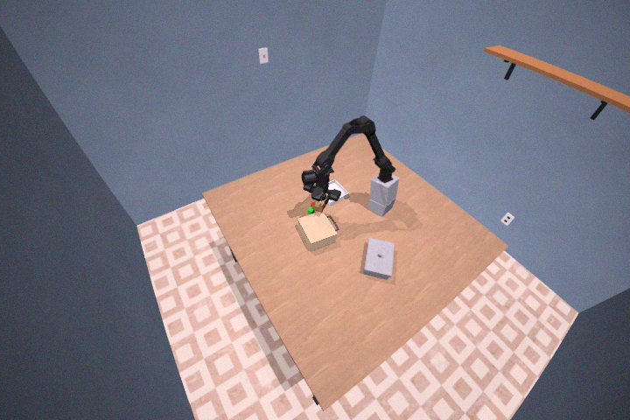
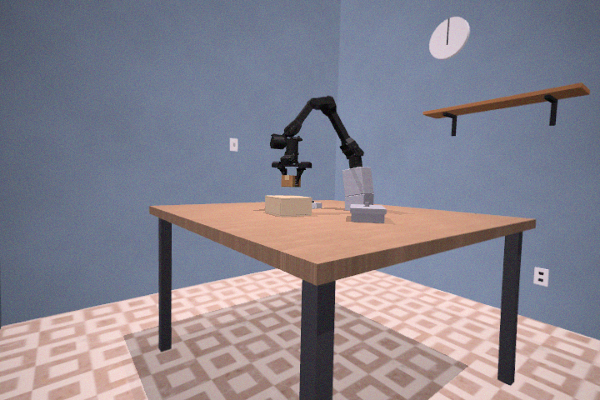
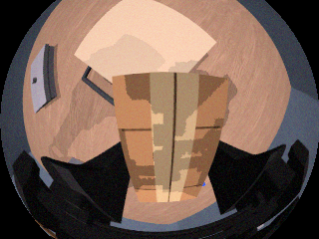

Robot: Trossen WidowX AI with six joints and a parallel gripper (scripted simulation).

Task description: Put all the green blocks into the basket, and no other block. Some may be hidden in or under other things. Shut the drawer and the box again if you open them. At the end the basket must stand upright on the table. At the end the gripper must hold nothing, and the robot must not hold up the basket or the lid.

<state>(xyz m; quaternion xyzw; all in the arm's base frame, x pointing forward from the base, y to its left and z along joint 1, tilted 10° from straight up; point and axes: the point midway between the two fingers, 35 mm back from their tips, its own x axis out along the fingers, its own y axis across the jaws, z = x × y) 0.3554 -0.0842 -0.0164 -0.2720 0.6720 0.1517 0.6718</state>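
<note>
Evidently, we have the cardboard carton up in our fingers

We are pinching a brown cardboard carton (image 1: 318, 206) (image 2: 288, 180) (image 3: 171, 134) between the fingers of our gripper (image 1: 319, 203) (image 2: 291, 179) (image 3: 166, 138), well above the table (image 1: 325, 321) (image 2: 282, 236) (image 3: 254, 45). For directions, we stand at the cream drawer unit (image 1: 317, 230) (image 2: 288, 206) (image 3: 145, 40) in the top view, with twelve at the picture's top.

A green block (image 1: 310, 210) is near the unit, between eleven and twelve o'clock. Beside that block, between it and the carton, shows a small red patch (image 1: 311, 204). The white basket (image 1: 346, 196) (image 2: 317, 205) stands upright on the table at one o'clock; our arm covers part of it, so we can't say what it all contains. The unit's dark handle (image 1: 333, 223) (image 3: 98, 92) points toward two o'clock, as does our grey pedestal (image 1: 383, 198) (image 2: 357, 181), farther out. At four o'clock sits the grey box (image 1: 379, 258) (image 2: 367, 213) (image 3: 41, 82), its knobbed lid on. In our wrist view, a blue speck (image 3: 203, 184) shows at the carton's lower edge, perhaps a block, though too small to tell.
</note>
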